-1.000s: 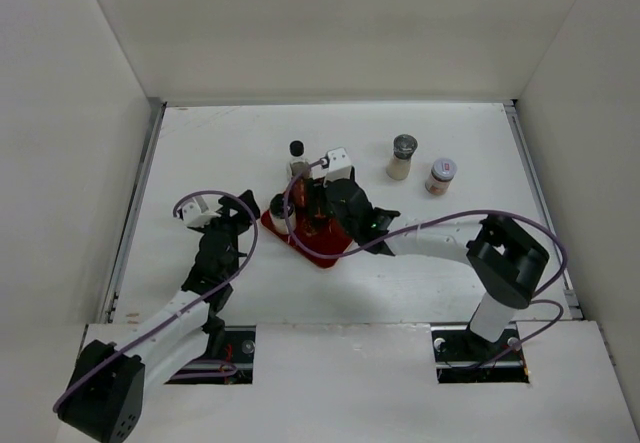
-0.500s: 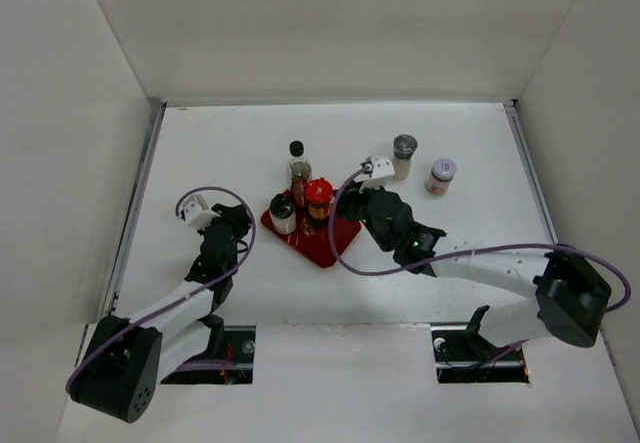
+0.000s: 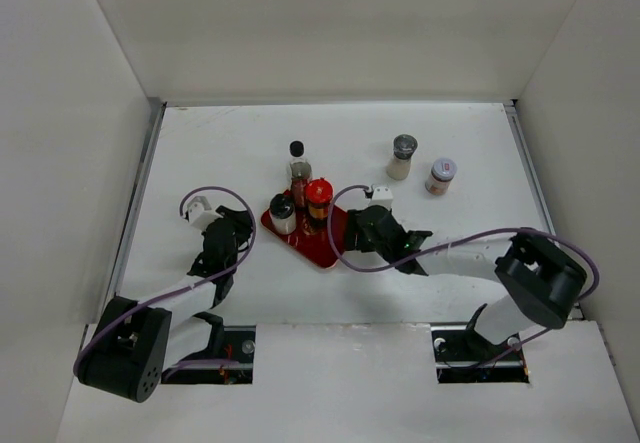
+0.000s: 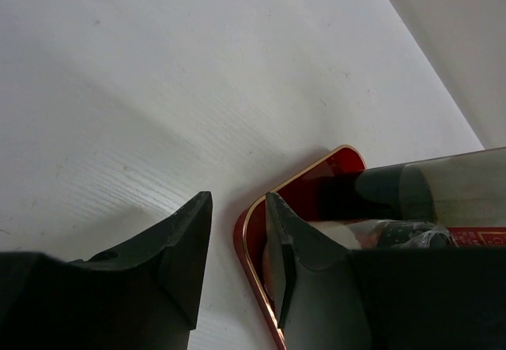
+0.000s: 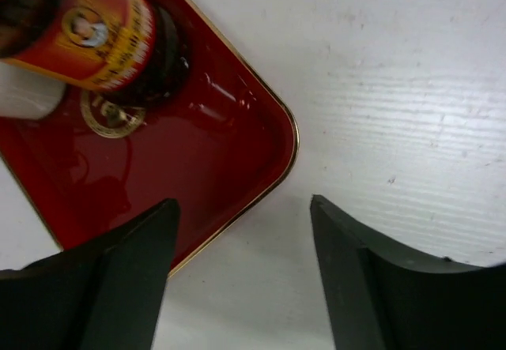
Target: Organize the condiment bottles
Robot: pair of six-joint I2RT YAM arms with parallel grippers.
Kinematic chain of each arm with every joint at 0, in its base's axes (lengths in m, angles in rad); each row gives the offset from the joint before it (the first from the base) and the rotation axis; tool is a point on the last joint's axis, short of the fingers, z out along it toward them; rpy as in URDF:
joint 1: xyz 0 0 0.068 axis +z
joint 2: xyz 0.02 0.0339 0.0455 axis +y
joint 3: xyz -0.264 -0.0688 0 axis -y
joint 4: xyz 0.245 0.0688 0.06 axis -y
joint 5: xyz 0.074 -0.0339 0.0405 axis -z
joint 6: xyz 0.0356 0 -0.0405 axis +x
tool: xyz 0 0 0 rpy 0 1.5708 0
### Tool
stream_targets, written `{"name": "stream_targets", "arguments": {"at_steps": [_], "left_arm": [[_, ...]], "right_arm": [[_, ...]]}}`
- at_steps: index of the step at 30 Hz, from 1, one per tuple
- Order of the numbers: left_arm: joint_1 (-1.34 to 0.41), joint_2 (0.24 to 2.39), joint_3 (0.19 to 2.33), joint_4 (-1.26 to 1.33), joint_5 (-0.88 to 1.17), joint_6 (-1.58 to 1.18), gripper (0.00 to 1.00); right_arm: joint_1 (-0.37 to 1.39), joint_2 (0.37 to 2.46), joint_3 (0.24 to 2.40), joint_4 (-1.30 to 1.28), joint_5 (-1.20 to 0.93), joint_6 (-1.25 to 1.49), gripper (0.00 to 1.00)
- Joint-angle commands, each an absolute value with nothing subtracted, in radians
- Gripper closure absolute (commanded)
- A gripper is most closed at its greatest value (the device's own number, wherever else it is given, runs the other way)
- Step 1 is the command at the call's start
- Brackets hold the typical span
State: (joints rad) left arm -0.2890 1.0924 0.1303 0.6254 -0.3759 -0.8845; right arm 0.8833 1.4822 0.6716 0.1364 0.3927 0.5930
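A flat red tray lies mid-table. On it stand a tall black-capped dark bottle, a red-capped orange bottle and a whitish shaker. A grey-capped shaker and a small red-labelled jar stand off it at the back right. My left gripper is partly open at the tray's left rim, one finger inside and one outside. My right gripper is open and low at the tray's right corner, holding nothing. The orange bottle's label shows beyond it.
White walls enclose the table on the left, back and right. Both arms lie low across the near half of the table, with purple cables looping over them. Bare table surface lies to the tray's left and behind it.
My right gripper left the red-capped bottle standing on the tray, swung right toward the grey-capped shaker, then came back to the tray's right corner. My left gripper came down and partly closed at the tray's left rim.
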Motion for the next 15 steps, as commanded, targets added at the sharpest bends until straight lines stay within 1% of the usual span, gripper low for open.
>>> {"name": "stream_targets", "arguments": {"at_steps": [1,4,7,10,12,15], "left_arm": [[-0.285,1.083,0.153,0.687,-0.351,-0.907,0.69],[-0.288,1.075,0.153,0.687,-0.350,-0.908,0.67],[-0.288,1.074,0.153,0.689,-0.338,-0.913,0.66],[-0.288,1.069,0.153,0.692,-0.331,-0.916,0.65],[-0.285,1.078,0.153,0.696,-0.325,-0.917,0.65],[-0.288,1.088,0.155,0.710,-0.304,-0.920,0.63]], "right_arm": [[0.854,1.546,0.733,0.140,0.353,0.655,0.33],[0.817,1.588,0.750,0.146,0.351,0.672,0.44],[0.785,1.627,0.779,0.152,0.342,0.672,0.59],[0.748,1.649,0.813,0.163,0.331,0.670,0.71],[0.719,1.670,0.845,0.173,0.339,0.667,0.74],[0.661,1.721,0.908,0.189,0.342,0.650,0.76]]}}
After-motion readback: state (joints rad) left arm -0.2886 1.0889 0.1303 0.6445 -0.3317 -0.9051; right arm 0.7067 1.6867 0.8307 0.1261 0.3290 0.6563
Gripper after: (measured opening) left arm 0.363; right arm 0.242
